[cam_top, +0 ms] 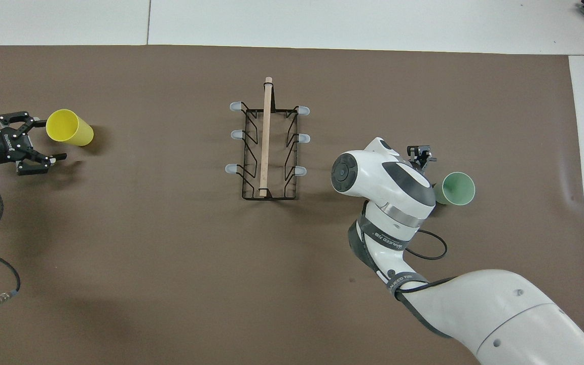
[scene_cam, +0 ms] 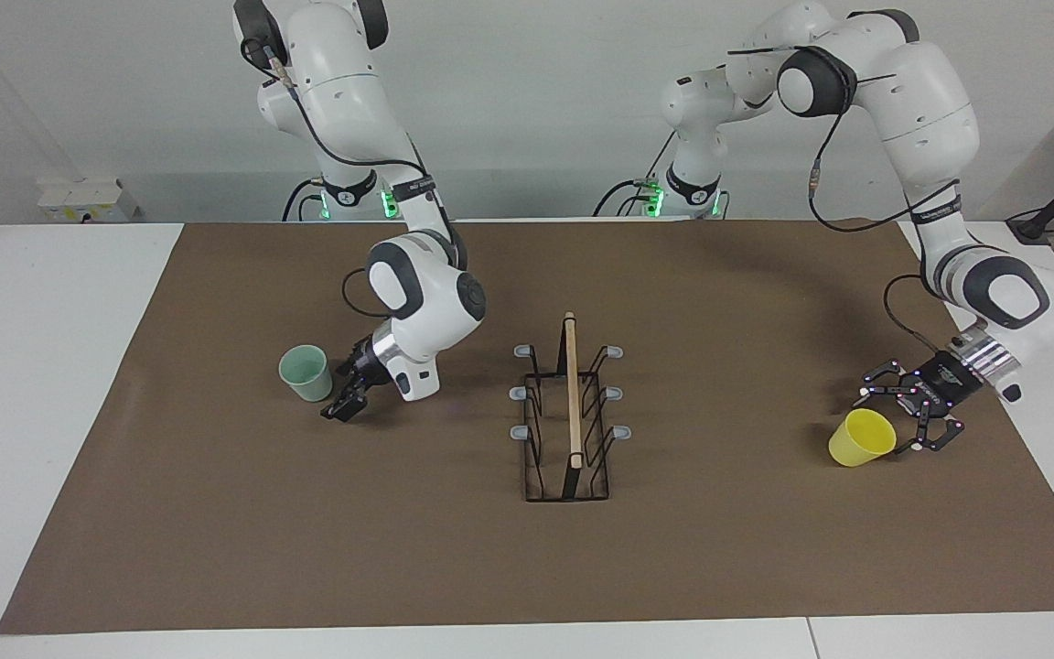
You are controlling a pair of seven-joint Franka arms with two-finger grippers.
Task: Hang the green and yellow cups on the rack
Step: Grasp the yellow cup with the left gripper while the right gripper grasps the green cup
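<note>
On the brown mat [scene_cam: 216, 549], toward the right arm's end of the table, the mint green cup [scene_cam: 306, 372] stands upright. The right gripper [scene_cam: 347, 395] sits low just beside it, fingers apart and empty. At the middle of the mat stands the rack [scene_cam: 569, 416], a black wire frame with a wooden top bar and grey-capped prongs, holding no cup. Toward the left arm's end, the yellow cup [scene_cam: 862, 437] stands upright, its mouth facing up, near the left gripper [scene_cam: 904, 421], whose fingers are spread wide just beside it, gripping nothing.
</note>
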